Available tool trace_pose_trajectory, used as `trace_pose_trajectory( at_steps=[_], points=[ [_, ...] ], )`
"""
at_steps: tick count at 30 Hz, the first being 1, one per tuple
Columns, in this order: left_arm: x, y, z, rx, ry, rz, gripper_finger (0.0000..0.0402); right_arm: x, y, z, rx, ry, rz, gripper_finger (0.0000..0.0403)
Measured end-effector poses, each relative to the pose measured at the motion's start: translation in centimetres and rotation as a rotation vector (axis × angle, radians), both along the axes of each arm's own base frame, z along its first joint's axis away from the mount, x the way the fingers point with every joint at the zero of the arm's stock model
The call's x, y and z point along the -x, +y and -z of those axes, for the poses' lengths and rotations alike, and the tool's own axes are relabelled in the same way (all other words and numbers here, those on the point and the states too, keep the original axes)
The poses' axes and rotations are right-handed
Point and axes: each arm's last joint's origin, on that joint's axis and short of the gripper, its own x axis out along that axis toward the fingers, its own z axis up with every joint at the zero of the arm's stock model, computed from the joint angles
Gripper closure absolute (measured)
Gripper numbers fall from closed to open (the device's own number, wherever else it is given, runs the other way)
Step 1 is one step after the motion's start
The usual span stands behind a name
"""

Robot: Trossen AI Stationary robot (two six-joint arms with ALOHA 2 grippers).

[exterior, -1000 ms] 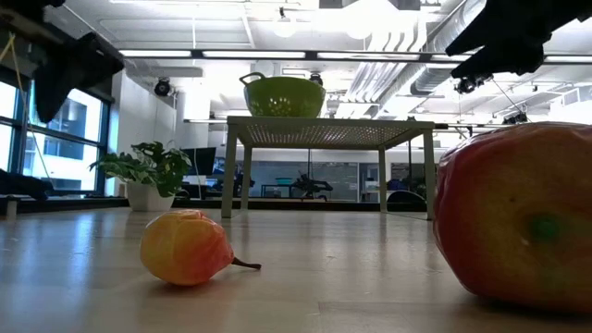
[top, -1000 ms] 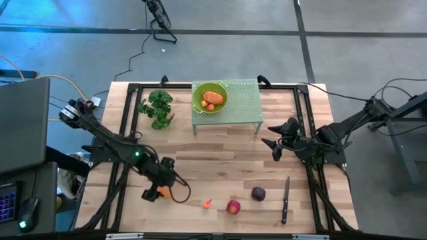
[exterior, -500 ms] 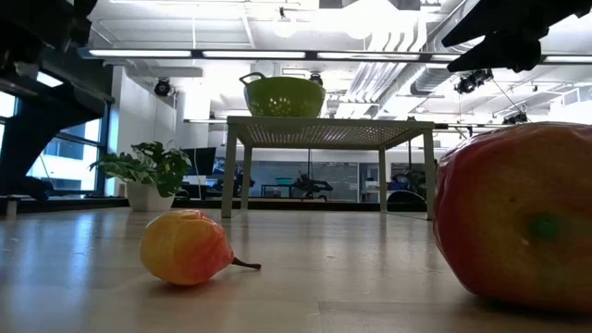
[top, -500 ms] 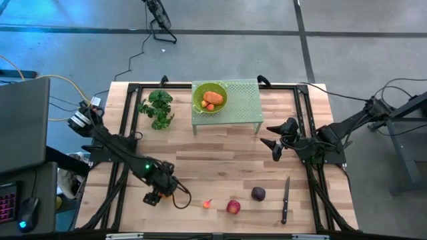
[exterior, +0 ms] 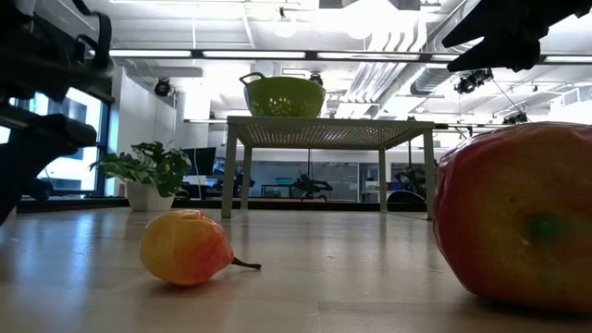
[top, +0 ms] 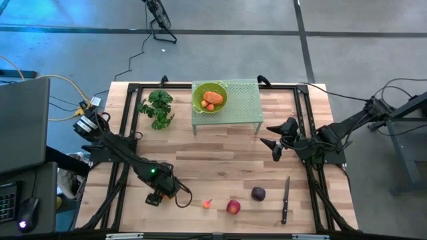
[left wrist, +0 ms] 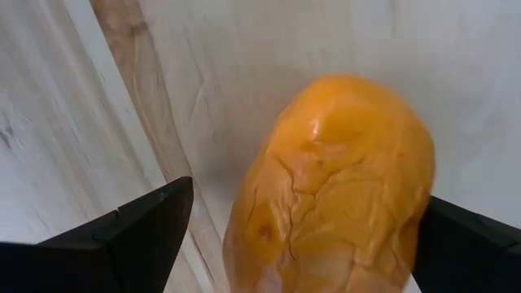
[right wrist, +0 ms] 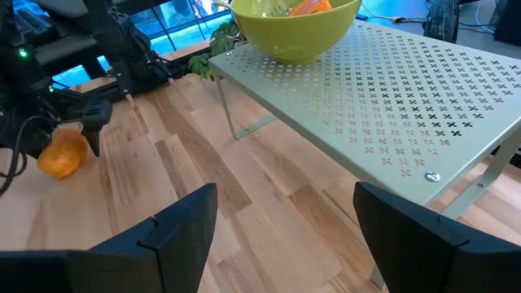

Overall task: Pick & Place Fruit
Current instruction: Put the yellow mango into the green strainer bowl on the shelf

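From above, our left gripper (top: 155, 198) hid the orange fruit (left wrist: 330, 191) at the table's (top: 220, 160) near left, yet its wrist camera showed that fruit lying on the wood between the spread fingers (left wrist: 122, 236), untouched. Our right gripper (top: 273, 147) hung open at the right, its camera showing the green bowl (right wrist: 295, 24) on the perforated stand (right wrist: 391, 89). The red apple (top: 233, 207), plum (top: 258, 193) and small orange-red fruit (exterior: 188, 247) lay along the near edge; we read no writing.
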Motion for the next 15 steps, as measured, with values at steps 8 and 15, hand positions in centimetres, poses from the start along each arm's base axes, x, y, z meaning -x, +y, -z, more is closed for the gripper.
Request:
trace_pose_trajectory(
  at_steps=[8,15],
  points=[
    [-0.07,-0.04,0.34,-0.007,0.014,-0.026,0.0021,0.00,0.00,-0.01,0.000,0.000,0.000,0.0122],
    [-0.07,-0.04,0.34,-0.005,0.020,-0.059,0.0073,-0.01,0.01,0.00,0.000,0.001,0.000,0.0122]
  ],
)
